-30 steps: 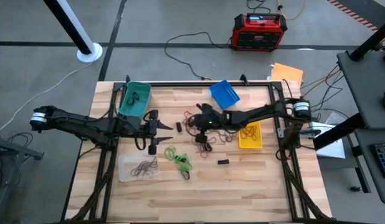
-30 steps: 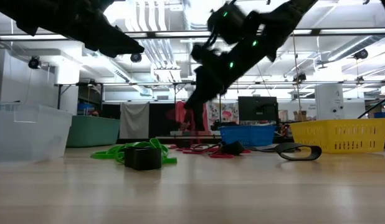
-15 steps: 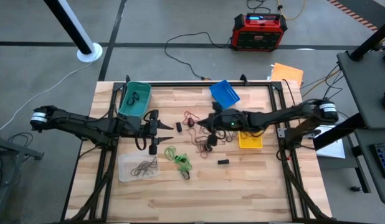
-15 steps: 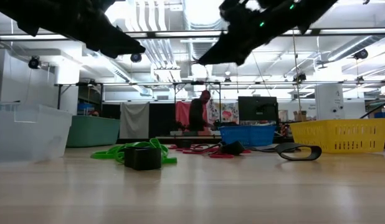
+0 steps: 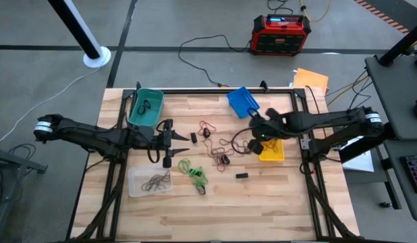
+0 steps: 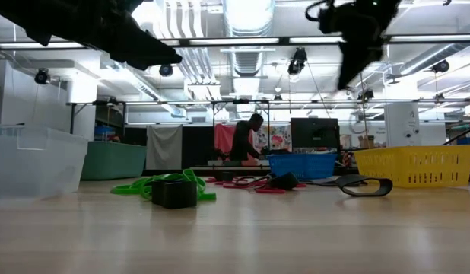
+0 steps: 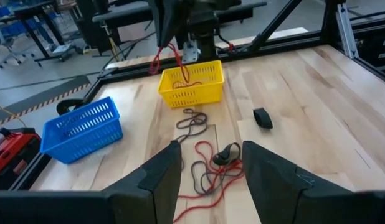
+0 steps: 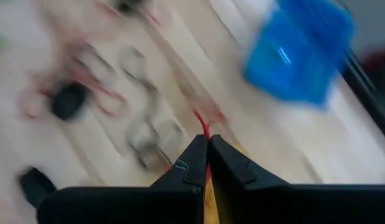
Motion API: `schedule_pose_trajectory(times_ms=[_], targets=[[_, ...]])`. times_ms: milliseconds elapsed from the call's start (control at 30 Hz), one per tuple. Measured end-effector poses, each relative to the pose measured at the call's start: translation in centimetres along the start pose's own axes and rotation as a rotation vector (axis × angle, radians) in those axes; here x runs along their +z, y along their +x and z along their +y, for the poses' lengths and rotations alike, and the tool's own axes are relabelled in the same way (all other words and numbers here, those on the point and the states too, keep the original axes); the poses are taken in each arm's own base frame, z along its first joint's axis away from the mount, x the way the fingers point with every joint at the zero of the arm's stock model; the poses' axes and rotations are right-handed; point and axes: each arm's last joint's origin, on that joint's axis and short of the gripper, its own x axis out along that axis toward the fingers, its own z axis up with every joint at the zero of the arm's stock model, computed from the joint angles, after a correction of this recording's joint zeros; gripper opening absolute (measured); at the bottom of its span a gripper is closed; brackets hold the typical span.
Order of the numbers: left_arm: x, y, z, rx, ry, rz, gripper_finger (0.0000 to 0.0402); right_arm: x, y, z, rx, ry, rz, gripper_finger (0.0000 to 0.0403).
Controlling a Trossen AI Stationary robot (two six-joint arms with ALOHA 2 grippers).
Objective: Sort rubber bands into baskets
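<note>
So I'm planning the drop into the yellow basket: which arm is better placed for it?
The right. Its gripper is shut on a red rubber band and hangs right beside the yellow basket. The left gripper waits with fingers apart, holding nothing, on the far side of the loose pile.

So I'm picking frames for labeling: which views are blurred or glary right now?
Right wrist view: smeared, blue basket and bands streaked. Left wrist view: sharp, yellow basket crisp. Low view: bright ceiling lights, arms silhouetted. High view: evenly lit, though soft.
</note>
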Motion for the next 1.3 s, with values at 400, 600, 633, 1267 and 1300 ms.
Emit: schedule_pose_trajectory(times_ms=[400, 600, 633, 1267, 1300], targets=[[0.3, 0.7, 0.0, 0.000, 0.020, 0.004, 0.0154, -4.0, 2.3, -1.0, -0.215, 0.231, 0.326, 0.0009], [0.6, 0.7, 0.0, 0.002, 0.019, -0.006, 0.0154, -4.7, 3.3, -0.9, -0.238, 0.221, 0.355, 0.0009], [0.6, 0.7, 0.0, 0.001, 0.019, -0.005, 0.0154, -4.7, 3.4, -0.8, -0.233, 0.224, 0.349, 0.0009], [0.5, 0.7, 0.0, 0.001, 0.015, -0.002, 0.0154, -4.3, 3.6, -0.5, -0.198, 0.245, 0.302, 0.0105], [0.5, 0.7, 0.0, 0.001, 0.015, -0.002, 0.0154, -4.2, 3.7, -0.4, -0.189, 0.245, 0.291, 0.0109]])
